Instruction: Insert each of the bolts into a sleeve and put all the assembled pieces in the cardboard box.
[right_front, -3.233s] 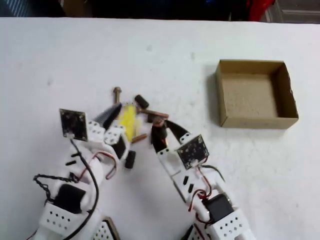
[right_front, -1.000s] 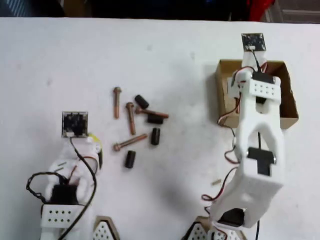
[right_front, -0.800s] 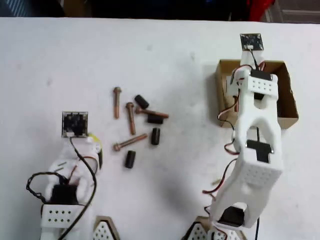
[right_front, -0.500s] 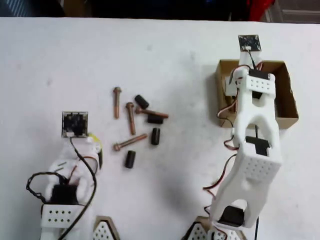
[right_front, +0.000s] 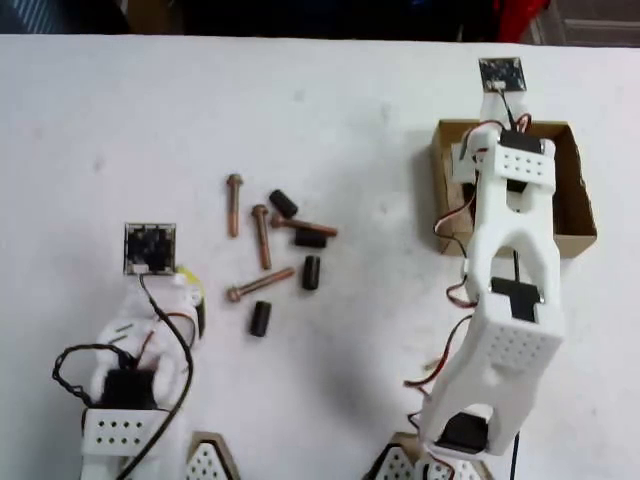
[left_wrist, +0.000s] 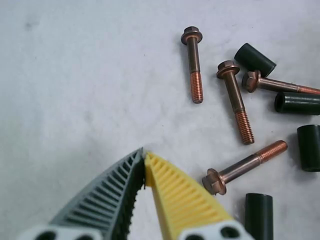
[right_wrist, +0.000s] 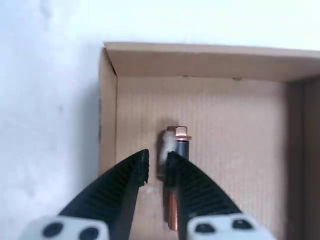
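Here, sleeved bolt in cardboard box, right fingers parted above

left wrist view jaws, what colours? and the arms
Left arm: white shell, black and red cables, dark square board at the wrist; ridged jaws, one grey, one yellow. Right arm: same white shell and wiring, black jaws.

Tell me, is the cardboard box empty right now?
No, a bolt wearing a dark sleeve is inside the cardboard box.
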